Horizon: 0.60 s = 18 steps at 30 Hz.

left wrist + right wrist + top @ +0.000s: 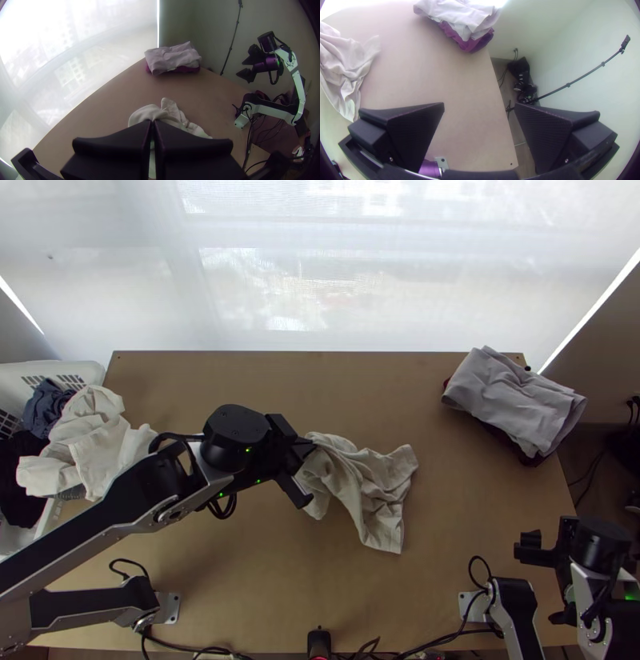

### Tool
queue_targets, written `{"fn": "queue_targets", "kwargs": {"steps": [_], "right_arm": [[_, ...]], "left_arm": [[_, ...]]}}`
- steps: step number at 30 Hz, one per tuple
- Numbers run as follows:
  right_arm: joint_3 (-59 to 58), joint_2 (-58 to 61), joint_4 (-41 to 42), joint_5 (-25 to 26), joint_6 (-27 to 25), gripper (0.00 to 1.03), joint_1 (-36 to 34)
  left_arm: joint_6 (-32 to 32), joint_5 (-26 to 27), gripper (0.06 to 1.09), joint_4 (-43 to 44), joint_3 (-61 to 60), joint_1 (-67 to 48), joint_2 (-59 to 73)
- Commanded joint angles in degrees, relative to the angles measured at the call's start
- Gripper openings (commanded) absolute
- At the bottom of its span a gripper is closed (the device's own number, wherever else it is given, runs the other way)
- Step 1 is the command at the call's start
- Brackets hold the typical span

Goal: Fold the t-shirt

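A cream t-shirt (364,488) lies bunched in the middle of the table. My left gripper (306,456) is at the shirt's left end, shut on a gathered part of it. In the left wrist view the fingers of my left gripper (153,124) meet, with the shirt (166,115) bunched just beyond and beneath them. My right gripper (538,584) stands over the table's near right corner, away from the shirt. The right wrist view shows my right gripper (479,105) open with nothing between its fingers; the shirt (345,66) lies off to one side.
Folded clothes, a grey one (516,396) over dark red ones, lie stacked at the table's far right corner. A white basket (76,370) at the left holds dark and cream garments (84,440). Cables and a small black device (318,642) sit along the near edge.
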Motion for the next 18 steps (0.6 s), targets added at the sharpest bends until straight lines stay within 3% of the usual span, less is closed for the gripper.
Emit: {"fn": "queue_targets", "kwargs": {"steps": [1, 2, 6, 7, 11, 18], "right_arm": [[-0.7, -1.3, -0.6, -0.1, 0.0, 0.98, -0.6], [-0.8, -1.3, -0.4, -0.1, 0.0, 0.98, -0.5], [-1.1, -0.7, 0.5, -0.1, -0.1, 0.98, -0.5], [-1.2, -0.5, 0.6, -0.1, -0.1, 0.98, -0.5], [-1.9, -0.6, 0.7, -0.1, 0.2, 0.98, -0.6], [-4.1, -1.3, 1.0, -0.1, 1.5, 0.98, -0.6]], "left_arm": [[1.0, -1.0, 0.12, 3.7, -14.4, 3.0, -5.0], [2.0, -0.9, 0.22, 3.7, -16.2, 3.7, -5.6], [3.9, -0.9, 0.84, 1.4, -22.6, 5.9, -7.2], [3.8, -0.9, 0.90, 0.3, -23.7, 6.9, -7.4], [3.8, -0.8, 0.91, -0.7, -28.5, 14.8, -10.5], [8.4, -0.5, 1.02, -0.4, -33.3, 29.3, -16.8]]}}
